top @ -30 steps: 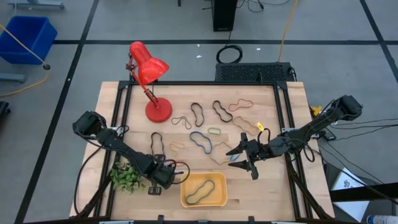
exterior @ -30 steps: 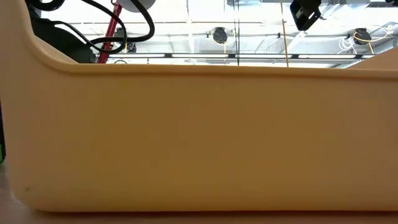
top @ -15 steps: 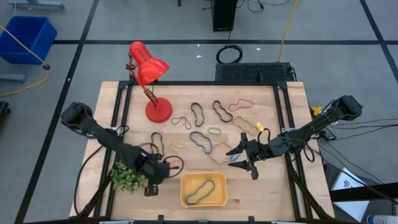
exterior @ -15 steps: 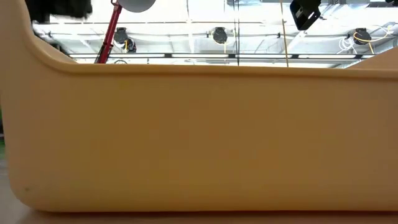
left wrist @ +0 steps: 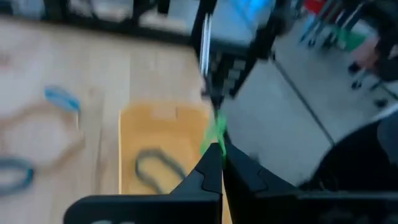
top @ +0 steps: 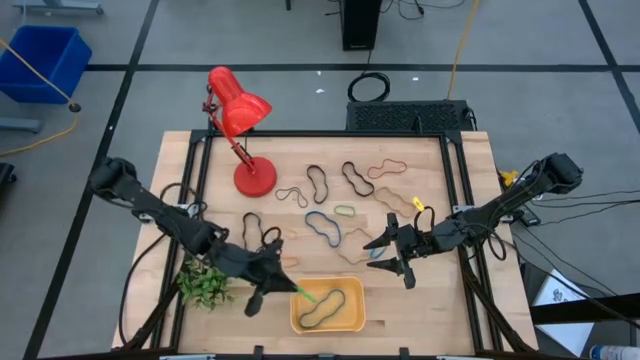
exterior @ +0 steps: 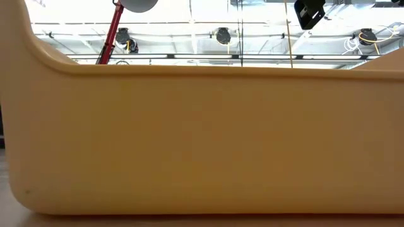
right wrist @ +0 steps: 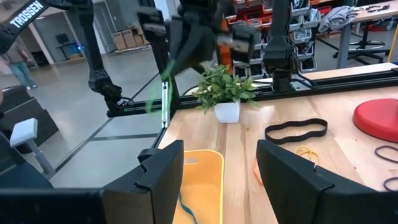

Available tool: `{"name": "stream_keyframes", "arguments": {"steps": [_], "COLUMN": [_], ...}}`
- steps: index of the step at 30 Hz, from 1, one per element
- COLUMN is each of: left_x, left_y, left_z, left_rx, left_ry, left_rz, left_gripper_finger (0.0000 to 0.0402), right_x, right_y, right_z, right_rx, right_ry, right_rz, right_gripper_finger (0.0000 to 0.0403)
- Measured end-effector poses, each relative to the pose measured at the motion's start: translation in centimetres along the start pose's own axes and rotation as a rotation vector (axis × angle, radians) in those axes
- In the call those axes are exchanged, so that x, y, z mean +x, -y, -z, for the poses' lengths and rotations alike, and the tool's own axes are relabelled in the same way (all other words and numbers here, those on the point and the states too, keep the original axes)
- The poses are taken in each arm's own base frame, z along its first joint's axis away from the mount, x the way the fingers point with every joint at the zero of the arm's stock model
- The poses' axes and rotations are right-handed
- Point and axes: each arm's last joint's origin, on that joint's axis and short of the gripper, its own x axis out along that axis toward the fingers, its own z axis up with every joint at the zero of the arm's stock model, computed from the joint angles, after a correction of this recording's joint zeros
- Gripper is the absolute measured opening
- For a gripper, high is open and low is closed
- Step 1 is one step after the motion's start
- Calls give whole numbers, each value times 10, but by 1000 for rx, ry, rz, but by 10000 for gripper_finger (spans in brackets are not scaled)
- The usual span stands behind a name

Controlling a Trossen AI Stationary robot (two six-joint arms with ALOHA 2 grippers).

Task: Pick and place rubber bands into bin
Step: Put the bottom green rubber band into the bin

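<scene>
High view is showing the left gripper (top: 283,283) clenching a green rubber band (top: 305,294) over the orange-yellow bin (top: 354,322), seemingly for release beside the black band (top: 322,307) inside, while the right gripper (top: 388,256), jaws released, is waiting near the tan band (top: 351,252).

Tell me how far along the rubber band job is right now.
Early. Done: one black rubber band lies in the shallow orange-yellow plastic bin. In hand: the left gripper is shut on a thin green rubber band, held at the bin's left rim. Left: roughly a dozen loose bands on the wooden table, such as the blue loop. The right gripper waits open beside them.
</scene>
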Motion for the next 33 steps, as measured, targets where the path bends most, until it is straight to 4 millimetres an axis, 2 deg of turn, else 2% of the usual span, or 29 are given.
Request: {"name": "stream_keyframes", "arguments": {"steps": [7, 16, 21, 26, 33], "left_x": [28, 72, 91, 101, 103], "left_y": [-11, -29, -34, -37, -38], "left_z": [7, 51, 74, 89, 93], "left_rx": [66, -7, -85, -142, -192], "left_ry": [38, -125, -208, -267, -290], "left_rz": [-92, -173, -147, -135, -134], "left_gripper_finger": [4, 5, 4, 4, 23], "right_x": [0, 0, 0, 0, 0], "right_y": [0, 0, 1, 2, 2], "right_z": [0, 2, 5, 6, 6], "right_rx": [-15, -21, -31, -32, -33], "right_ry": [0, -20, -53, -57, -59], "right_rz": [0, 5, 13, 14, 12], "right_gripper_finger": [196, 196, 196, 196, 196]}}
